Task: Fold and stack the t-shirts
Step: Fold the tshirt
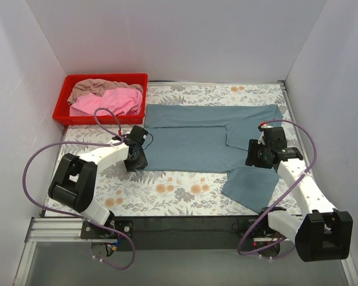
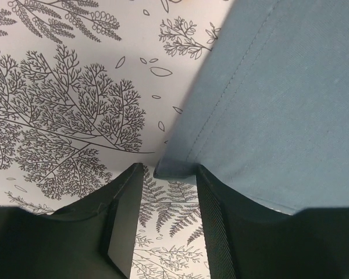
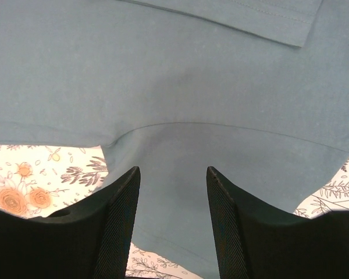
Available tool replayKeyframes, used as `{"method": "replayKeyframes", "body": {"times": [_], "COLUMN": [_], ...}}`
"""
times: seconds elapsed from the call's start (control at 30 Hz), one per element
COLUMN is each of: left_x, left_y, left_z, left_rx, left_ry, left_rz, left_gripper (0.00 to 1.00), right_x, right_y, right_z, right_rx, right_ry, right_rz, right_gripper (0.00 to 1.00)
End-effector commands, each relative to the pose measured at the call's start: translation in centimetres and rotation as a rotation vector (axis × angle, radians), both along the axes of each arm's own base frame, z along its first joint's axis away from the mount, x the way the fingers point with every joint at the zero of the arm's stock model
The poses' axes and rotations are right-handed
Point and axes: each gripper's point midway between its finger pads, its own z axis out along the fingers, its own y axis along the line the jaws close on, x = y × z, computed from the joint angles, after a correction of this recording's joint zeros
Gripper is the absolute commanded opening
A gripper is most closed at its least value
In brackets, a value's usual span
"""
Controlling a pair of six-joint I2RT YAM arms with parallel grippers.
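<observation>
Blue shirt (image 1: 203, 140) lies partly folded on the floral tabletop (image 1: 179, 187), one sleeve sticking out toward the near edge. Left end effector (image 2: 168, 174) is partly open and empty, a hem corner at its fingertips. Right end effector (image 3: 173, 174) hovers partly open over the sleeve seam, holding nothing. Pink shirt (image 1: 110, 101) and beige shirt (image 1: 92, 87) lie crumpled in the red tray (image 1: 62, 101).

Plain white walls (image 1: 185, 36) enclose an evenly lit table (image 1: 167, 189) with a floral-printed cover, a red tray (image 1: 107, 75) at ten o'clock and a metal rail (image 1: 53, 229) along six o'clock.
</observation>
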Motion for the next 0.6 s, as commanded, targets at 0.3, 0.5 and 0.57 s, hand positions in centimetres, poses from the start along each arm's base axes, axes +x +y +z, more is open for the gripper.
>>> {"method": "replayKeyframes", "body": {"times": [0.3,0.5,0.57], "left_x": [-1.7,-1.7,-1.6], "left_y": [1.3,1.5,1.5], "left_z": [-2.4,-2.5,-2.3], "left_rx": [0.048,0.057,0.056], "left_ry": [0.045,0.036,0.029], "left_rz": [-0.029,-0.045,-0.047], "left_gripper": [0.17,0.0,0.0], "right_x": [2.2,2.1,2.2], "right_y": [-5.3,-9.4,-10.8], "right_z": [0.8,-1.6,-2.3], "right_rx": [-0.178,-0.084,-0.052], "right_ry": [0.012,0.11,0.127], "right_rz": [-0.194,-0.393,-0.453], "right_gripper": [0.56,0.55,0.55]}}
